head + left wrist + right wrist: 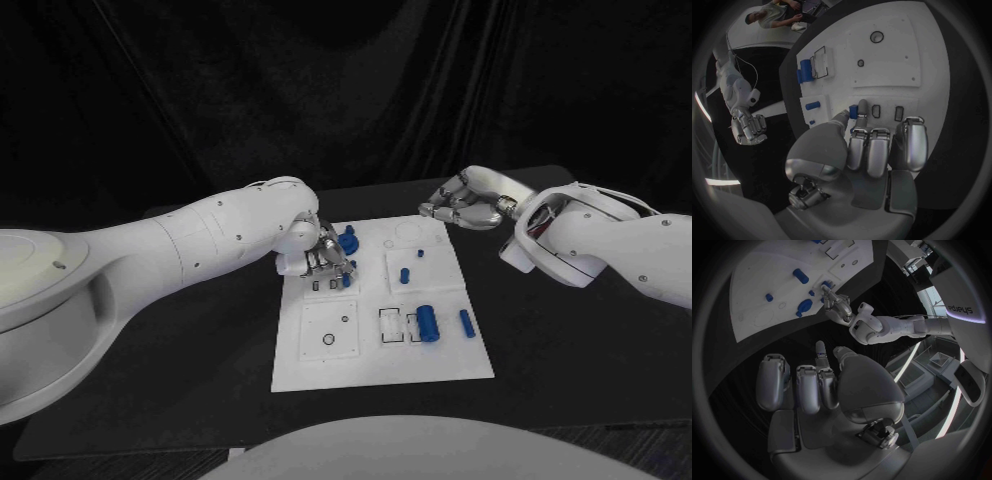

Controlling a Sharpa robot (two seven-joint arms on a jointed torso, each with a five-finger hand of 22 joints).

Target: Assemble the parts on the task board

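Note:
The white task board (pixel 382 350) lies in the middle of the black table. My left hand (pixel 329 266) hovers over its far left part with fingers curled down, and a small blue part (pixel 862 108) sits pinched between thumb and fingers above two narrow slots (pixel 876 111). A larger blue part (pixel 348 238) stands just beyond that hand. A blue cylinder (pixel 427 322) and a blue peg (pixel 466 322) lie at the board's right side, and a small blue piece (pixel 405 273) lies mid-board. My right hand (pixel 464 208) hangs past the board's far right corner, its fingers (pixel 811 385) curled in on nothing.
The near left panel of the board has a round hole (pixel 329 340), with a rectangular frame (pixel 391 324) beside the cylinder. Black table (pixel 577 350) surrounds the board, and a dark curtain stands behind it.

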